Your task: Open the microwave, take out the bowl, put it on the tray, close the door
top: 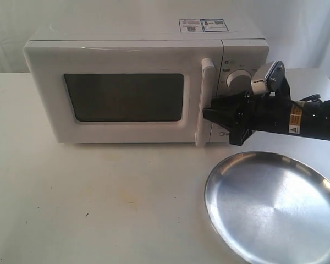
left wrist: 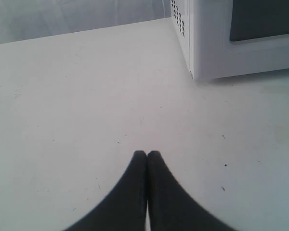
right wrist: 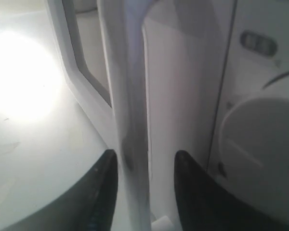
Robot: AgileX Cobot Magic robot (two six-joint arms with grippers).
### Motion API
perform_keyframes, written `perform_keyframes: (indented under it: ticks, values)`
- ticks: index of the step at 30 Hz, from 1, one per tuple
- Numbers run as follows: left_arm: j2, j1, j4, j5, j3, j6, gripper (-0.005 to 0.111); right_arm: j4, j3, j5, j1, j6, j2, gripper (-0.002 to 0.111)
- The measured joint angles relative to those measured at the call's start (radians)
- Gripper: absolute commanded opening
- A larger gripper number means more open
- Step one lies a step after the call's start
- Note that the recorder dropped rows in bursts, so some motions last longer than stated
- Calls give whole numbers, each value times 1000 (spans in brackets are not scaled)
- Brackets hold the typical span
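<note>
Right gripper (top: pixel 210 114) spread, one finger each side of door handle (top: pixel 206 82), not squeezing yet. Handle stands tall, 12 to 6. Left gripper (left wrist: pixel 147 155) pinched closed, empty, farther off.

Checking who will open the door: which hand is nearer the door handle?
Right. The right hand straddles the handle, one finger on each side. The left hand is shut over the table, off the microwave's front corner.

White microwave (top: pixel 143 30), door (top: pixel 126 60) shut with dark window, shiny round steel tray (top: pixel 272 209) flat near its knob side
</note>
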Motion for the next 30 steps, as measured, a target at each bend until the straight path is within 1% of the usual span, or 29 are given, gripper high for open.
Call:
perform_keyframes:
  ticks: [10,18,24,30]
  values:
    - [0,0,0,0,0,0,0,-16,-4,6,4,73,-35,38]
    - [0,0,0,0,0,0,0,-29,-6,135,48,137,-37,37]
    - [0,0,0,0,0,0,0,-26,-6,141,52,141,-37,33]
    - [0,0,0,0,0,0,0,-8,-5,149,68,137,-37,33]
